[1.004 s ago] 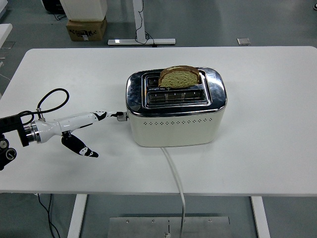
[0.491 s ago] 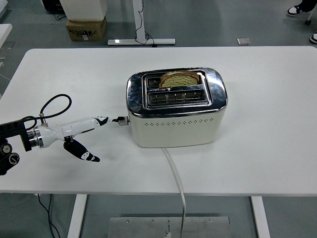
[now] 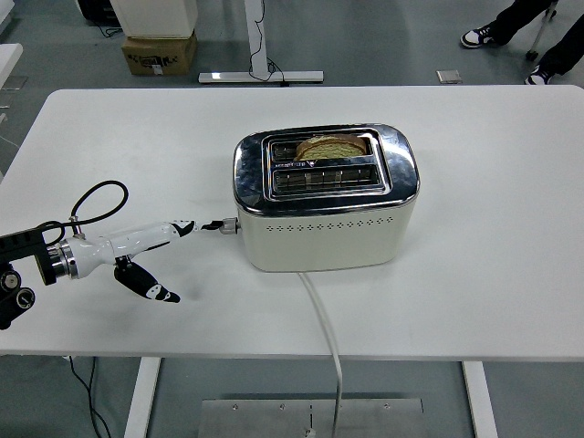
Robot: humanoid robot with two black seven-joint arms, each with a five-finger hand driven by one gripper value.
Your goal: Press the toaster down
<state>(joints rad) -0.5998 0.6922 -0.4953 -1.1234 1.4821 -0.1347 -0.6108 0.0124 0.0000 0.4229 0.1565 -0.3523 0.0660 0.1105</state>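
Beside rounded cream toaster [image 3: 324,239] with chrome top: slim white left robot hand [image 3: 137,248], fingers splayed, gripping nothing; fingertip near lever [image 3: 226,224].

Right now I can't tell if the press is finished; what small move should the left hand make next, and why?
Probably keep pushing the lever down: the left hand has a fingertip on it, and the bread sits low in the toaster but shows.

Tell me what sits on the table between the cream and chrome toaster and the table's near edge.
In the head view, only the toaster's white power cord crosses that stretch of the white table, running from the toaster's base over the near edge. Otherwise it is bare.
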